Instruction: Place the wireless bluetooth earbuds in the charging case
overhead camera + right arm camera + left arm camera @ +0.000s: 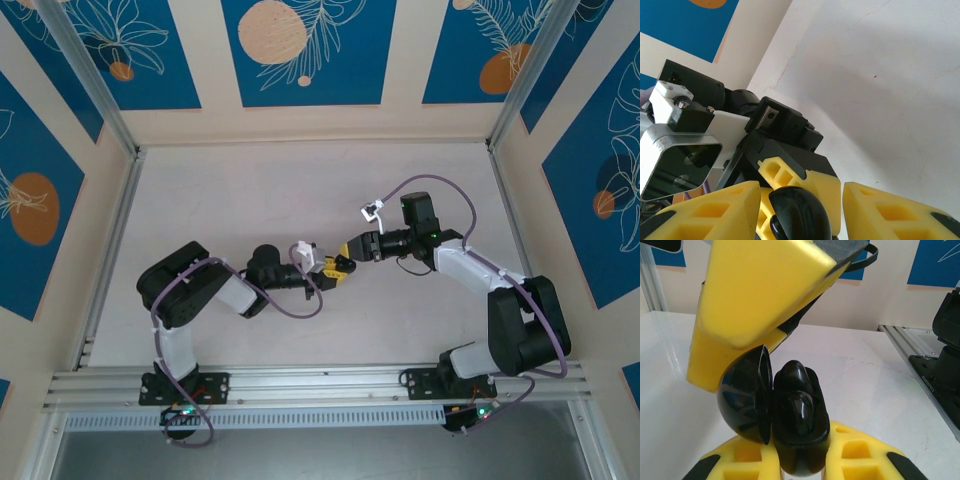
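Seen from above, the left gripper (328,268) and the right gripper (350,252) meet tip to tip over the middle of the white table (300,190).

In the left wrist view, the left fingers (865,460) are clenched on the black charging case (805,440). Its lid (745,400) stands open. A glossy black piece, seemingly an earbud (799,417), sits in the case body. A yellow finger of the right gripper hangs just above the lid.

In the right wrist view, the right fingers (900,215) stand apart on both sides of the round black case, with a gap at both fingers.

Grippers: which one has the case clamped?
The left gripper: its fingers pinch the black case from both sides; the right gripper stands open.
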{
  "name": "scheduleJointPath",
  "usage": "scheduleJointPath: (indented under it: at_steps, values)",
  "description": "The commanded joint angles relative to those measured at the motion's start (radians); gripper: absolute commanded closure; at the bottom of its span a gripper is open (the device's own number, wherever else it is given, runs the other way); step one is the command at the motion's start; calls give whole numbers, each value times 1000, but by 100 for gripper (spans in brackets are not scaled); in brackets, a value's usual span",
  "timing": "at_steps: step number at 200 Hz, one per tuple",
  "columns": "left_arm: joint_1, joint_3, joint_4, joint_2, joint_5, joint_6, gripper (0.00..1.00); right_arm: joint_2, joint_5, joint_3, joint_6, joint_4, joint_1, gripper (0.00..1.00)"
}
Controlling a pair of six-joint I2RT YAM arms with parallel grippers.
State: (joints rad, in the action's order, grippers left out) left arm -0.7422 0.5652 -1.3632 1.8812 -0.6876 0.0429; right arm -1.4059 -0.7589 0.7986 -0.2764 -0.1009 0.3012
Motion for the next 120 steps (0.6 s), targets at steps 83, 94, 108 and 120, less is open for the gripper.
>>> scheduleJointPath:
  at_steps: [83,94,108,120]
  values:
    - [-8,4,-43,-30,25,-16,84,142,-70,-48,21,-2,5,54]
    - [-9,3,-43,-30,25,-16,84,154,-66,-53,21,-2,3,54]
    - [-8,4,-44,-31,24,-16,84,170,-54,-61,23,-2,-1,54]
    - [-9,5,-44,-30,22,-15,84,186,-26,-67,19,-2,-6,54]
